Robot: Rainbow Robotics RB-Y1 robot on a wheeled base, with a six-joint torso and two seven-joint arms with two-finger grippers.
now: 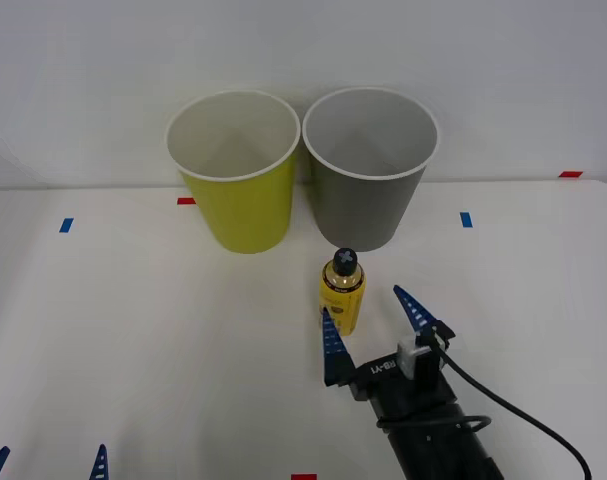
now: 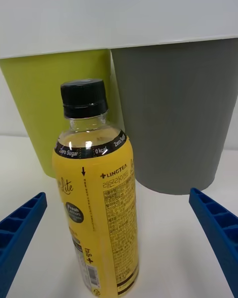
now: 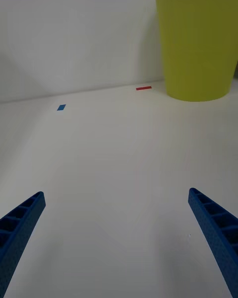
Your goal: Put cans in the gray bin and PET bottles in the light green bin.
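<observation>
A small yellow PET bottle (image 1: 342, 291) with a black cap stands upright on the white table, just in front of the gray bin (image 1: 368, 170). The light green bin (image 1: 235, 172) stands beside the gray one, to its left. My right gripper (image 1: 373, 328) is open, its blue fingers reaching toward the bottle, one finger close by the bottle's left side and the other off to its right. In the right wrist view the bottle (image 2: 96, 198) stands between the open fingers (image 2: 215, 228), left of centre, untouched. My left gripper (image 1: 45, 463) rests open at the near left table edge.
Blue tape marks (image 1: 66, 225) and red tape marks (image 1: 570, 174) dot the white table (image 1: 133, 330). A white wall rises behind the bins. Open tabletop lies to the left and right of the bottle.
</observation>
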